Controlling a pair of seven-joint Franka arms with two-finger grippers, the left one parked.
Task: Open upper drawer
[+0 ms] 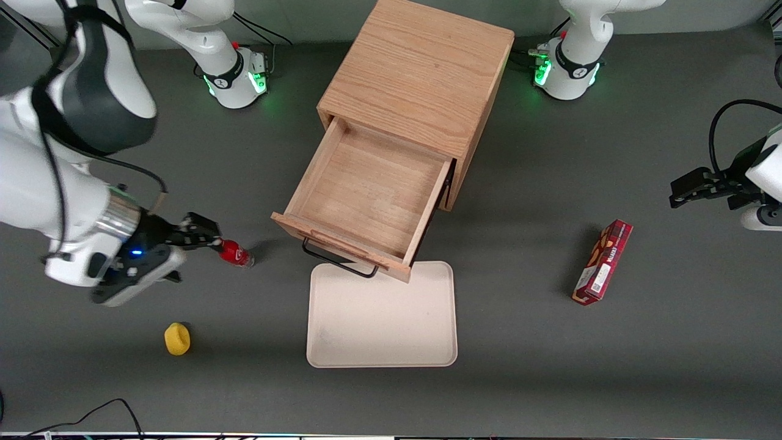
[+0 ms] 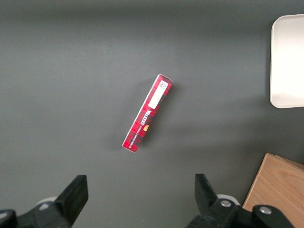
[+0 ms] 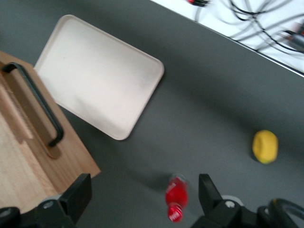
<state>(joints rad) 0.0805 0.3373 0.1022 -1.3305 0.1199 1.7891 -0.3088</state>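
The upper drawer (image 1: 366, 201) stands pulled far out of the wooden cabinet (image 1: 421, 79), so its bare inside floor can be seen from above. Its front panel with the black wire handle (image 1: 336, 260) hangs over the edge of the cream tray (image 1: 382, 318), which lies flat on the desk (image 1: 611, 379) in front of the cabinet. I judge that the opening is already done or almost done, because so much of the drawer is out.

The end effector (image 1: 204, 235) is not on the handle. It hovers over the desk toward the working arm's end, well apart from the drawer front, high above a small red bottle (image 1: 237, 253) that lies on its side. In the right wrist view the two fingers (image 3: 78, 197) are spread, with only the red bottle (image 3: 175, 199) and grey desk between them, and they hold nothing. The drawer corner and handle (image 3: 35, 102) show to one side of the fingers, so the drawer is beside the end effector, not between its fingers.

A yellow object (image 1: 177, 339) rests nearer to the front camera than the bottle. A red box (image 1: 603, 261) lies toward the parked arm's end.
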